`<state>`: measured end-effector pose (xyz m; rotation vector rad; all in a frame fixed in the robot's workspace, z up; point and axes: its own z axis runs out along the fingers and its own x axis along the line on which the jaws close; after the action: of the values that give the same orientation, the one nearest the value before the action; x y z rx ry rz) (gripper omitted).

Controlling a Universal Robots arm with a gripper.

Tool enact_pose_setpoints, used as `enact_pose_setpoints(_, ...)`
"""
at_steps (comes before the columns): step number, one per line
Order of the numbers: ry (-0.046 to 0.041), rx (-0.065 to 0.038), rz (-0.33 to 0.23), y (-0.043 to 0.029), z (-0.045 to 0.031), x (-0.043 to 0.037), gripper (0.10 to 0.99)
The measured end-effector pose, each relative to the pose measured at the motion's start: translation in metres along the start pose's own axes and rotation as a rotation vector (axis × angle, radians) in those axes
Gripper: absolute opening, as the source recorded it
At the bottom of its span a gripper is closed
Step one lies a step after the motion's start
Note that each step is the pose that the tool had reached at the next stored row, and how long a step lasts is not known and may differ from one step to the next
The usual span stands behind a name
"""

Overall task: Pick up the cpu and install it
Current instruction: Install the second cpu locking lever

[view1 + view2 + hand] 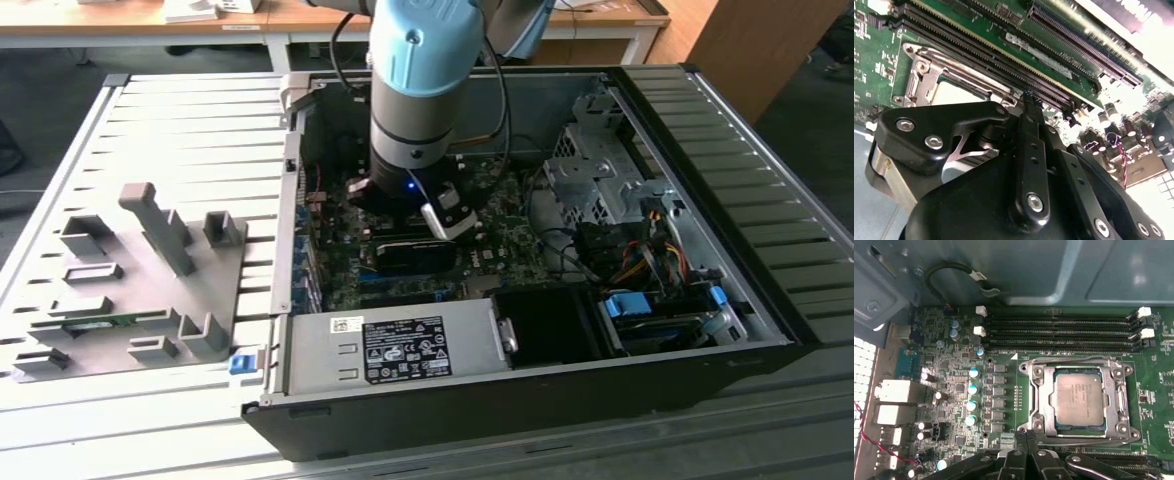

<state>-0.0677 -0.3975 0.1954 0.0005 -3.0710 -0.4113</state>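
First wrist view, gripper (1026,436): fingers pressed together on nothing, tips just beside the socket frame (1036,390).
Chip (1079,399): already lying flat in the socket on the green board (944,340).
Handling: probably light, stiff, slick-topped, fragile underneath; I'd grab opposite edges.
Arm (420,90): straight down into the computer case (747,330).

1 silver square cpu with green rim (1078,400) | 1 metal-framed socket (1036,390) | several long black memory slots (1059,332) | 1 open black computer case (534,400) | 1 grey slotted fixture tray (80,330)
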Motion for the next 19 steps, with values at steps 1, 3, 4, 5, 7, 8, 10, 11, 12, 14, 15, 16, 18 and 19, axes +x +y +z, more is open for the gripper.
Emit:
enact_pose_setpoints(1, -0.0001, -0.005, 0.000, 0.0000, 0.0001, 0.0002, 0.106)
enact_pose_setpoints(3, -0.0002, -0.013, 0.000, -0.0002, 0.0008, 0.0003, 0.106)
enact_pose_setpoints(4, -0.0001, -0.017, -0.001, -0.0003, 0.0011, 0.0002, 0.106)
enact_pose_setpoints(5, -0.0001, -0.021, -0.001, -0.0004, 0.0016, 0.0002, 0.106)
enact_pose_setpoints(7, -0.0002, -0.028, -0.001, -0.0007, 0.0027, 0.0001, 0.106)
enact_pose_setpoints(8, -0.0003, -0.031, -0.001, -0.0008, 0.0034, 0.0001, 0.106)
enact_pose_setpoints(10, -0.0003, -0.036, -0.002, -0.0011, 0.0045, 0.0001, 0.106)
enact_pose_setpoints(11, -0.0001, -0.037, -0.002, -0.0013, 0.0049, 0.0002, 0.106)
enact_pose_setpoints(12, -0.0001, -0.039, -0.002, -0.0014, 0.0053, 0.0002, 0.106)
enact_pose_setpoints(14, 0.0000, -0.040, -0.002, -0.0016, 0.0058, 0.0005, 0.106)
enact_pose_setpoints(15, 0.0000, -0.040, -0.002, -0.0016, 0.0059, 0.0007, 0.106)
enact_pose_setpoints(16, 0.0000, -0.040, -0.002, -0.0016, 0.0059, 0.0010, 0.106)
enact_pose_setpoints(18, 0.0000, -0.040, -0.002, -0.0016, 0.0058, 0.0013, 0.106)
enact_pose_setpoints(19, -0.0001, -0.040, -0.002, -0.0014, 0.0051, 0.0014, 0.106)
